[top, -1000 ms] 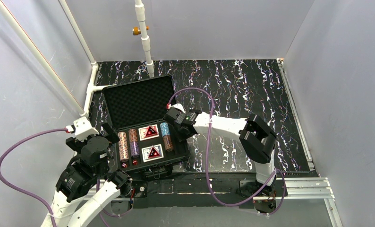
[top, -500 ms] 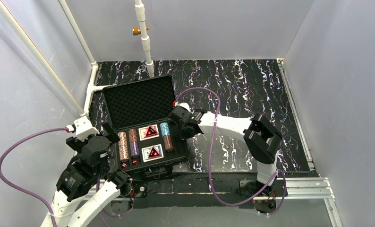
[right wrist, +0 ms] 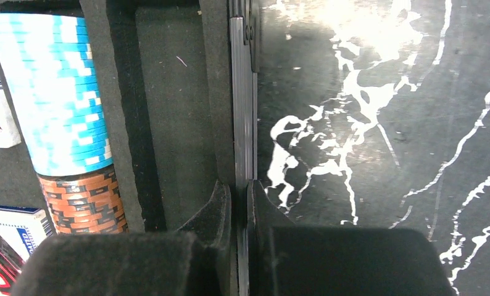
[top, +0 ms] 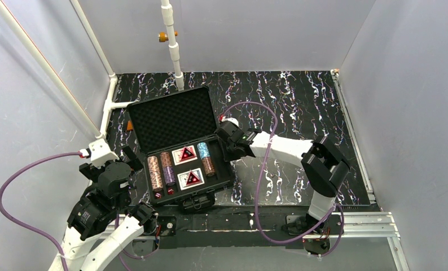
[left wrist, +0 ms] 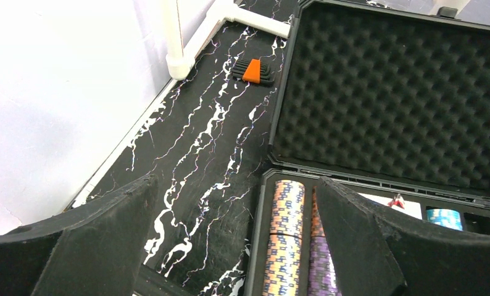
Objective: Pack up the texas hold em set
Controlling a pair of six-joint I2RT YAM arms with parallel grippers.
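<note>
The black case [top: 168, 118] lies open on the table, foam lid up at the back. Its tray holds chip stacks [top: 156, 172], a blue stack [top: 203, 149] and two card decks with red triangles [top: 191, 178]. My right gripper [top: 226, 148] is shut on the tray's right wall [right wrist: 242, 92], one finger inside and one outside; its midpoint shows in the right wrist view [right wrist: 241, 197] beside the blue stack [right wrist: 60, 92]. My left gripper [top: 128, 164] is open and empty, held still in the air left of the case.
A black holder with an orange tab [left wrist: 252, 71] lies on the mat left of the lid, also in the top view [top: 130, 125]. White pipes [top: 174, 51] stand at the back left. Grey walls enclose the mat on three sides.
The case has slid to the right and toward the back with my right gripper on its wall. The orange-tabbed holder now shows left of the lid. The left arm has not moved.
</note>
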